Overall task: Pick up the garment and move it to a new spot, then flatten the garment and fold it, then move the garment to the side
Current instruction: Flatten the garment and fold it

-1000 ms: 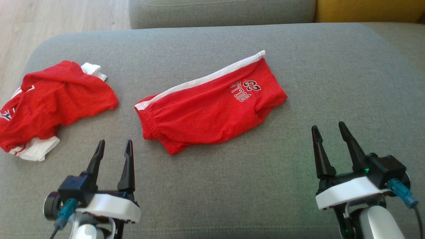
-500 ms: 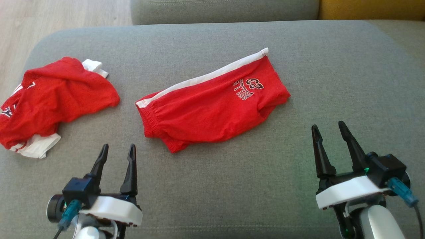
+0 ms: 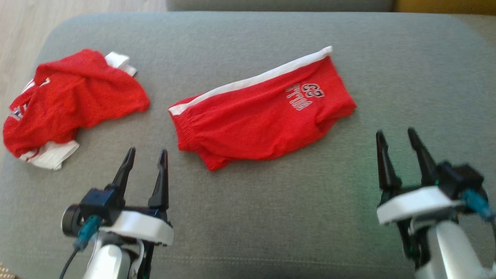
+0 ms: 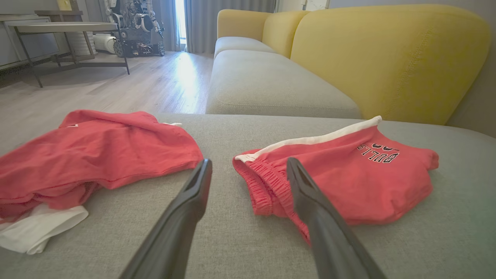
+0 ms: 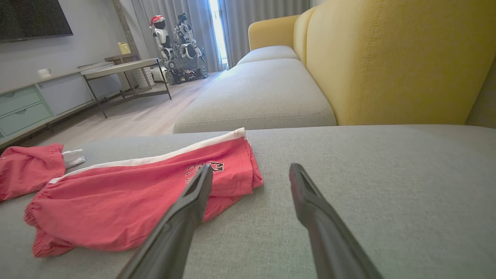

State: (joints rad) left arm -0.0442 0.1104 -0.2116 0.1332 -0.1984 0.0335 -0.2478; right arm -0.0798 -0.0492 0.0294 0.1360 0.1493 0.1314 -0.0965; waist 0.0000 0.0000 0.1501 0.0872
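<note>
Red shorts (image 3: 259, 120) with a white side stripe and a "BULLS 23" print lie folded flat in the middle of the grey cushion (image 3: 271, 217). A second red and white garment (image 3: 73, 100) lies crumpled at the cushion's left end. My left gripper (image 3: 147, 151) hovers open just short of the shorts' waistband corner, between the two garments. In the left wrist view the left gripper (image 4: 248, 161) frames the waistband of the shorts (image 4: 348, 182). My right gripper (image 3: 395, 132) stands open, right of the shorts and apart from them. The right gripper (image 5: 252, 166) points past the printed end of the shorts (image 5: 124, 193).
The cushion ends at a rounded left edge, with wooden floor (image 3: 19, 38) beyond. A yellow backrest (image 4: 387, 58) rises on the right, and another grey seat (image 5: 255, 93) lies behind. Farther off stand a low table (image 4: 66, 27) and a wheeled robot figure (image 5: 178, 38).
The whole head picture has shifted up and to the right, so the camera moved. The garments lie as before. Both grippers stay open, holding nothing.
</note>
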